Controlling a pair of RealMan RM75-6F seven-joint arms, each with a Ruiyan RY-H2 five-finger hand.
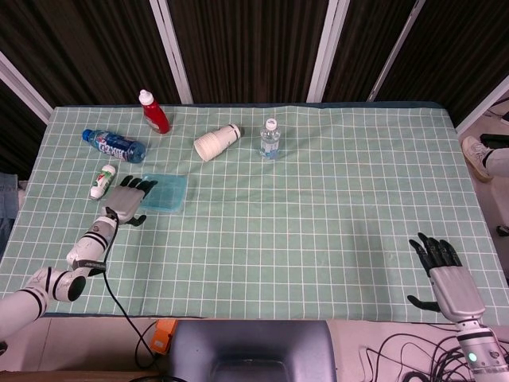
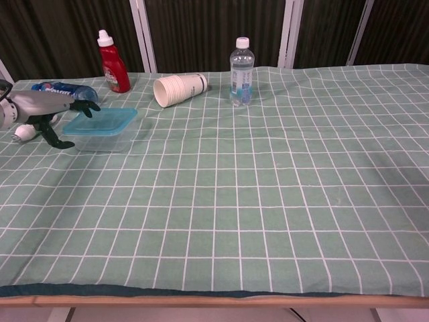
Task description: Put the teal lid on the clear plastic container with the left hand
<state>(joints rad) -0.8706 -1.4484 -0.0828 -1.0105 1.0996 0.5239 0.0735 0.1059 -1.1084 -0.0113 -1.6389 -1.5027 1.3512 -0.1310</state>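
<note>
Head view shows the teal lid (image 1: 165, 192) lying on top of the clear plastic container (image 2: 100, 140), which stands on the green checked tablecloth (image 1: 318, 199). Just left of the container is the left hand (image 1: 124, 199), its fingers spread and holding nothing, the fingertips at the lid's edge. Far right of the container, the right hand (image 1: 442, 270) rests with fingers apart, also empty.

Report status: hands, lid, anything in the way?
Left hand open at the teal lid's edge, fingers spread. Right hand open, idle. Lid sits on the clear container. Nothing crowding it.
</note>
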